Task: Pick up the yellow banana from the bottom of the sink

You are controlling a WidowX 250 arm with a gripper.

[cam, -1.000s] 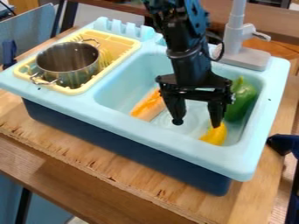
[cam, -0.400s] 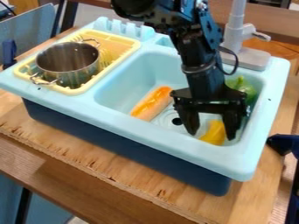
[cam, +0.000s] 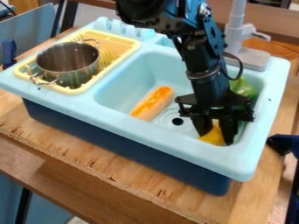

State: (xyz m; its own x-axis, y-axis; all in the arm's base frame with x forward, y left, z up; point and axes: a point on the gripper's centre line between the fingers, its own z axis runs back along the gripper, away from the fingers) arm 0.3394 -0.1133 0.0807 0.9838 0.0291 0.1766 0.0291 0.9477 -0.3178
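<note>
The work seems to be sitting at the grasp: the yellow piece (cam: 213,136) is lying low in the sink (cam: 137,131), and any lift or placing is remaining undone. The hand (cam: 216,139) is holding a narrow gap, its 2 fingers pinching the piece from either side, though how firmly, I'm not able to tell. A green item (cam: 245,89) is resting just behind.
</note>
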